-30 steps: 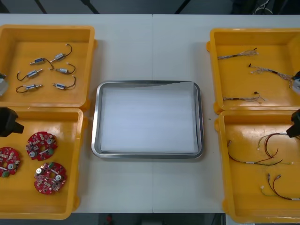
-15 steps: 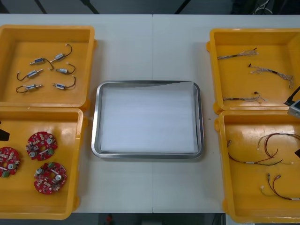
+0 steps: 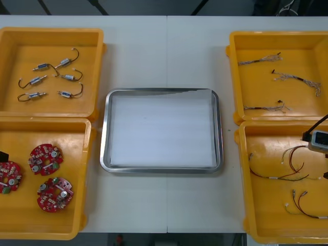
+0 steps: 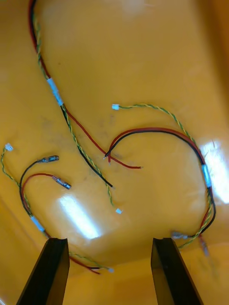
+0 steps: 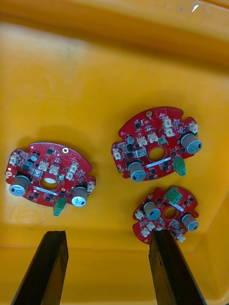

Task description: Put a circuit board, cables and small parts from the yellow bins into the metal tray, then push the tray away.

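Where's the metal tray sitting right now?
In the front view the metal tray sits mid-table, between the left yellow bins and the right yellow bins, with nothing in it.

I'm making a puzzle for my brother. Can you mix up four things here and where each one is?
1 circuit boards
2 small metal parts
3 red and yellow cables
4 metal tray

A middle of the table
B near bin on the robot's right, under the open right gripper
C far bin on the robot's left
D near bin on the robot's left, under the open left gripper

Pairs: 1-D, 2-C, 3-B, 4-A
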Robot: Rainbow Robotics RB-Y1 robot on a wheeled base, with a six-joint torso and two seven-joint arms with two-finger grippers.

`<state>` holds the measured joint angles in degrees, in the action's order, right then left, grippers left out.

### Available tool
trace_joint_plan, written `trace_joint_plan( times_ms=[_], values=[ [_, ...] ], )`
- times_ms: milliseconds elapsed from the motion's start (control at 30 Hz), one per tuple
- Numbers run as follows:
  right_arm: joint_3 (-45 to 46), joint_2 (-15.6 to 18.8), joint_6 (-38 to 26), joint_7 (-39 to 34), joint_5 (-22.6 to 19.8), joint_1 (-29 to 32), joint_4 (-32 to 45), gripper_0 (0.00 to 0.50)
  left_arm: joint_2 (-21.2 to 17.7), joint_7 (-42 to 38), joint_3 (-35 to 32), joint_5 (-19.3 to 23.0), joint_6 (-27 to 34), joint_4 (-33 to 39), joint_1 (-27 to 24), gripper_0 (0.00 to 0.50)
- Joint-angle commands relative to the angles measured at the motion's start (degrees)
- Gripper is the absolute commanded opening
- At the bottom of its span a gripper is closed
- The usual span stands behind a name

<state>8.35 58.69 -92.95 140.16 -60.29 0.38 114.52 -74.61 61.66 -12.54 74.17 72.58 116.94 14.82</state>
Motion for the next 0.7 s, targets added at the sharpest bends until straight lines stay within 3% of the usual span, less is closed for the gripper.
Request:
trace_joint_plan(
  times_ms=[33, 233, 533, 700],
  values=[
    [1.93, 2.30, 3.30, 7.93, -0.09, 2.61, 0.79, 0.500, 1.57, 4.09, -1.79, -1.75, -2.53, -0.31, 3.38, 0.500],
    [1.93, 2.39, 8.58, 14.84, 0.35, 5.69, 0.79, 0.500, 1.74, 4.44, -1.70, -2.36, -5.35, -1.89, 5.75, 0.500],
    [1.93, 2.39, 12.53, 14.84, 1.76, 9.03, 0.88, 0.500, 1.74, 4.79, 4.01, -4.21, -13.34, -4.88, 6.01, 0.500],
    [1.84, 2.39, 12.88, 14.84, 1.76, 10.35, 0.97, 0.500, 1.74, 4.79, 5.33, -4.83, -14.49, -6.02, 5.57, 0.500]
  ],
)
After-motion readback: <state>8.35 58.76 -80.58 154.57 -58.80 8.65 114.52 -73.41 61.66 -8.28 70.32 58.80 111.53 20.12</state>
